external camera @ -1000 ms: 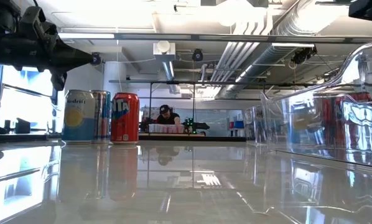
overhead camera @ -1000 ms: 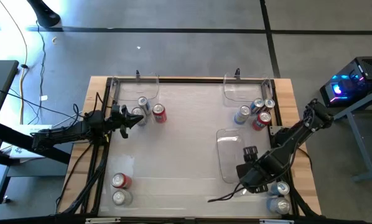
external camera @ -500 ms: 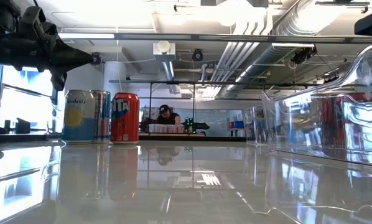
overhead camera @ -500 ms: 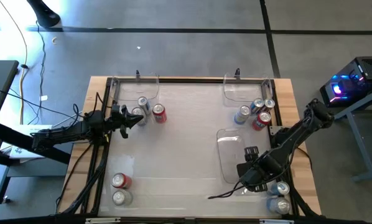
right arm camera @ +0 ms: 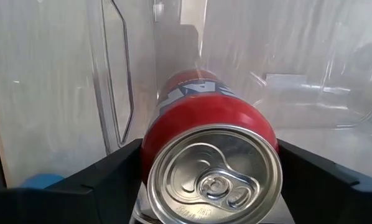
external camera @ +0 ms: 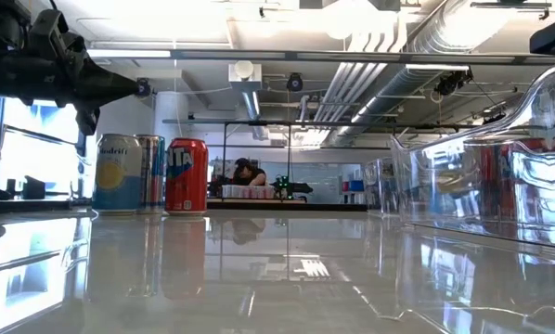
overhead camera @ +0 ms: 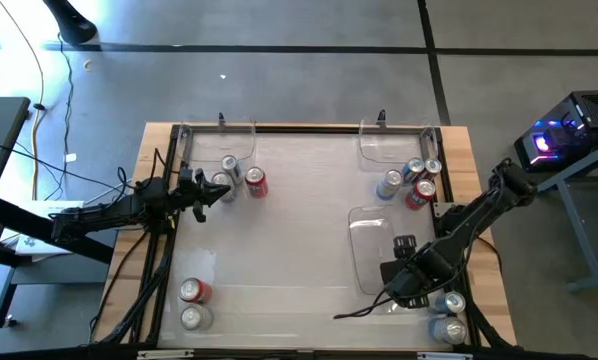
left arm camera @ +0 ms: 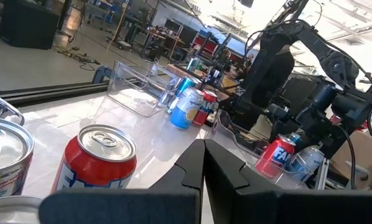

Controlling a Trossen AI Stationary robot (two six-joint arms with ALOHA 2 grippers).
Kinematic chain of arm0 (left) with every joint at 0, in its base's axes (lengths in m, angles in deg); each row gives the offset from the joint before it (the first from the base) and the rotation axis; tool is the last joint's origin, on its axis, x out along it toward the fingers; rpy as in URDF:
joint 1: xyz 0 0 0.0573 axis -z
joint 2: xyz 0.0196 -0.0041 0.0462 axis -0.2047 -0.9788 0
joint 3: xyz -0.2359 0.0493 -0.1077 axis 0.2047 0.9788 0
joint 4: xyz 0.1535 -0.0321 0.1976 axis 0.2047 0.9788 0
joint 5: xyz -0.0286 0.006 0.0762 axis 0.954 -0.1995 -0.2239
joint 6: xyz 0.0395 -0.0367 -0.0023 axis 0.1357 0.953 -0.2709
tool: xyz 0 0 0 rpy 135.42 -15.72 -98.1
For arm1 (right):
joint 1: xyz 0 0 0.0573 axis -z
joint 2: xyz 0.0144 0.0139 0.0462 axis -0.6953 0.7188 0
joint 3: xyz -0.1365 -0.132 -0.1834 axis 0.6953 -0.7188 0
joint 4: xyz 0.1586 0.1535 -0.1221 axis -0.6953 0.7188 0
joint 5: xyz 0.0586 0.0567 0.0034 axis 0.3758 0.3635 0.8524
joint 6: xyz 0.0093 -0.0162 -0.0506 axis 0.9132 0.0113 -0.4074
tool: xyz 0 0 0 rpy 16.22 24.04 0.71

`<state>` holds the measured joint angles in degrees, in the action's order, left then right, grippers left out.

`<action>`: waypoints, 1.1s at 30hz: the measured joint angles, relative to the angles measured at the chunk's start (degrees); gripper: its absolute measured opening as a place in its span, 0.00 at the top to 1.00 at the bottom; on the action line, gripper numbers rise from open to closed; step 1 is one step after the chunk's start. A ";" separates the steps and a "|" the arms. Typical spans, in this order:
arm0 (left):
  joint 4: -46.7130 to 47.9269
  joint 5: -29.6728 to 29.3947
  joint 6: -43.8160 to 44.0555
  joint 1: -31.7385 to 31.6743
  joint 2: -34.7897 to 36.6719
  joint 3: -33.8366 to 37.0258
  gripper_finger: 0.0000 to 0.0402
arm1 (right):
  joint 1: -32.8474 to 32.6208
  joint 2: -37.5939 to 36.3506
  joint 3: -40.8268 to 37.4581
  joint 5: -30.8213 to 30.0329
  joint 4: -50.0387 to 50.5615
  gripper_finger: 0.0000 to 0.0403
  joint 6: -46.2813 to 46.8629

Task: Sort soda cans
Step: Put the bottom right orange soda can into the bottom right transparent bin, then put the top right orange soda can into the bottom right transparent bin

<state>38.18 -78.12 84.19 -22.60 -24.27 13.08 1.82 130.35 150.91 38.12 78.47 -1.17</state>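
**Red can between the right fingers, more cans in small groups**

From above: The table [overhead camera: 309, 205] has a shiny white top with a wooden edge. It stands on a grey floor. The left gripper [overhead camera: 201, 190] is at the left side, shut tight, next to three soda cans [overhead camera: 239, 180]. Four more cans [overhead camera: 411, 180] stand near the far right corner by a clear bin [overhead camera: 394, 143]. Two cans [overhead camera: 192, 303] stand at the near left. Two cans [overhead camera: 447, 315] stand at the near right. The right gripper [overhead camera: 404, 275] hangs at the near end of another clear bin [overhead camera: 369, 240].

From table height: The top shines like a mirror. A pale can, a striped can and a red can [external camera: 187, 175] stand in a row. Behind them is a big room with pipes and lights on the ceiling. A person sits far back.

Left wrist: Its two dark fingers are pressed together. A red can [left arm camera: 96, 165] stands close by.

Right wrist: A red can [right arm camera: 211, 155] sits between the wide fingers. I cannot tell if they squeeze it. Clear bin walls are behind it.
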 joint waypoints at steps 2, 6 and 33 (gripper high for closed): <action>0.00 0.01 0.00 0.00 0.01 0.00 1.00 | 0.27 0.51 -0.45 0.92 0.57 0.14 0.07; 0.00 0.01 0.00 0.00 0.00 0.00 1.00 | 1.77 0.21 -0.32 3.96 0.35 0.08 0.12; 0.00 0.01 0.07 0.00 0.01 0.00 1.00 | -2.03 0.20 20.20 -13.88 11.98 0.07 -0.50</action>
<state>38.18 -78.11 84.26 -22.60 -24.26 13.08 -0.21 130.54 171.11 24.23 90.45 -1.67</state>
